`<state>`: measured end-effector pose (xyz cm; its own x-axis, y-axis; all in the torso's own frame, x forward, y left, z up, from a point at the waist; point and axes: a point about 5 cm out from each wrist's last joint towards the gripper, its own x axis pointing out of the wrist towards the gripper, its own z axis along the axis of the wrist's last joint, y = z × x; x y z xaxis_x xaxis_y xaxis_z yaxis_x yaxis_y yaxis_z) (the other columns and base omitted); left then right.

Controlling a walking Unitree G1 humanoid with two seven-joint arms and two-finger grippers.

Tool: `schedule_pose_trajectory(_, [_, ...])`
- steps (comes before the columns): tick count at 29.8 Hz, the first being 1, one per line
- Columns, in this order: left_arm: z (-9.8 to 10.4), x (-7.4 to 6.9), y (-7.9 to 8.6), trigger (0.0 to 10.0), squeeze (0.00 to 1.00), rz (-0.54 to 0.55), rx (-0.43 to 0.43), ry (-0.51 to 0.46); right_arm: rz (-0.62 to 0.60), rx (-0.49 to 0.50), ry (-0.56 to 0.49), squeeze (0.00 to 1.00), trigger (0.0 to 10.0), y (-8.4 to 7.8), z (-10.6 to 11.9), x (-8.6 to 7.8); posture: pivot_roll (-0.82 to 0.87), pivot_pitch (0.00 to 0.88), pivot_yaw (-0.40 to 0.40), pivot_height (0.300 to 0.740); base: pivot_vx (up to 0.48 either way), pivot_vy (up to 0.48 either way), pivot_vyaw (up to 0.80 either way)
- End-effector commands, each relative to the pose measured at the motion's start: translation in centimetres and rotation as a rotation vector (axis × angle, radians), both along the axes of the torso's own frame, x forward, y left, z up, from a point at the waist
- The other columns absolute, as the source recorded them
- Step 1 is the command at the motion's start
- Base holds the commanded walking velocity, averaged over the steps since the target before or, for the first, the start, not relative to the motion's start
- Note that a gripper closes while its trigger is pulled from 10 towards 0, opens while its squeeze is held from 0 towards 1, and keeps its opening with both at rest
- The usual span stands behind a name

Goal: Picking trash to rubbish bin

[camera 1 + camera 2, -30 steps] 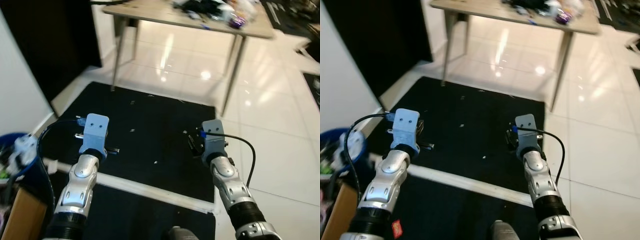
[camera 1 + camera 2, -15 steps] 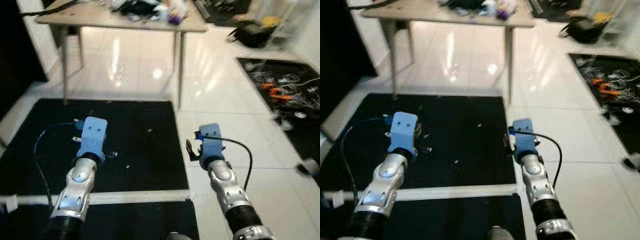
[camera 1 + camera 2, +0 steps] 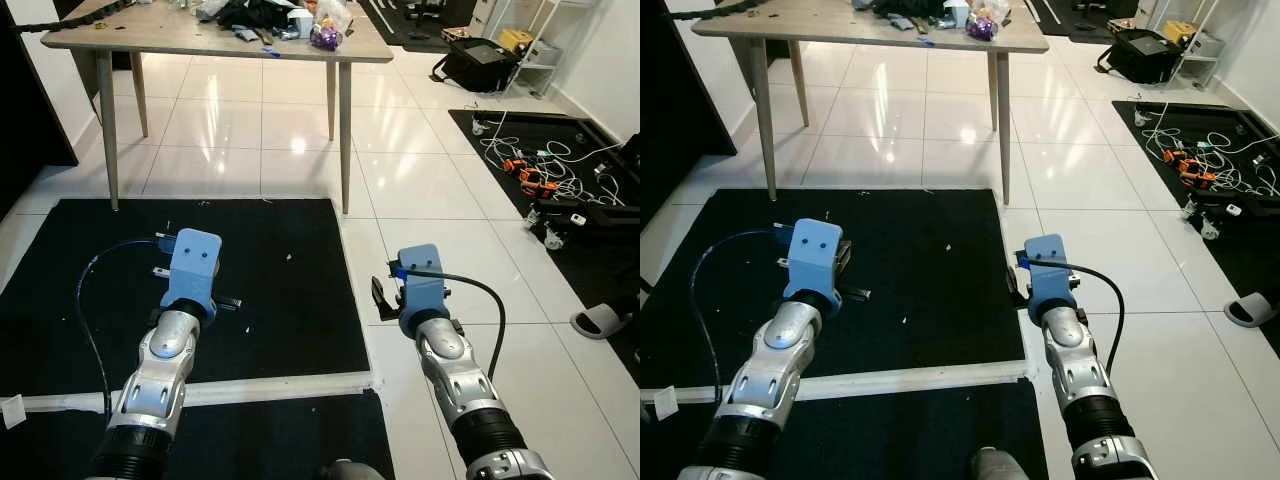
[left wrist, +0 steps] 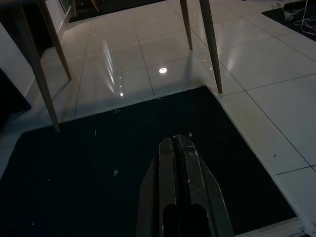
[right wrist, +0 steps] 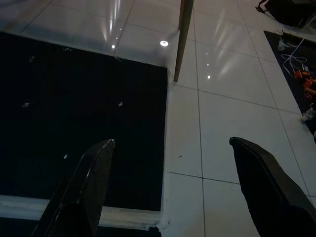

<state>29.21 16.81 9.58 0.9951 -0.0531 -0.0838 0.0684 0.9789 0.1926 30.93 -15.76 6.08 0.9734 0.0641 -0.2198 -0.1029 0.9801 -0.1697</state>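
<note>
Left eye view: clenched left tool [image 4: 178,148] over black mat [image 3: 270,290], released right tool [image 5: 173,163] at its edge.

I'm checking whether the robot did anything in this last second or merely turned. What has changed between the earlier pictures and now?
The head camera swung to the robot's right: the blue bin and white wall left the frame, and the cables, bag and slipper came in. Nothing was taken or let go. Both arms stay raised over the black mat and its edge, left tool shut, right tool open, both empty.
</note>
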Motion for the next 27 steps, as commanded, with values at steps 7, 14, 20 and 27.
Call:
schedule_pose_trajectory(7, [0.06, -0.13, -0.13, 10.0, 0.00, -0.016, 0.008, -0.009, -0.006, -0.010, -0.003, 0.00, 10.0, -0.34, 0.14, 0.07, 0.05, 0.026, -0.035, 0.740, 0.190, 0.000, 0.00])
schedule_pose_trajectory(14, [0.08, -0.11, -0.17, 10.0, 0.00, -0.016, 0.007, -0.010, -0.007, -0.013, -0.003, 0.00, 10.0, -0.40, 0.16, 0.11, 0.05, 0.027, -0.037, 0.740, 0.273, 0.000, 0.00])
schedule_pose_trajectory(20, [0.06, -0.11, -0.20, 10.0, 0.00, -0.015, 0.006, -0.010, -0.005, -0.014, -0.003, 0.00, 10.0, -0.44, 0.19, 0.16, 0.05, 0.030, -0.038, 0.740, 0.284, 0.000, 0.00])
schedule_pose_trajectory(27, [0.03, -0.14, -0.18, 10.0, 0.00, -0.014, 0.005, -0.009, -0.005, -0.014, -0.003, 0.00, 10.0, -0.46, 0.19, 0.17, 0.05, 0.031, -0.038, 0.740, 0.284, 0.000, 0.00])
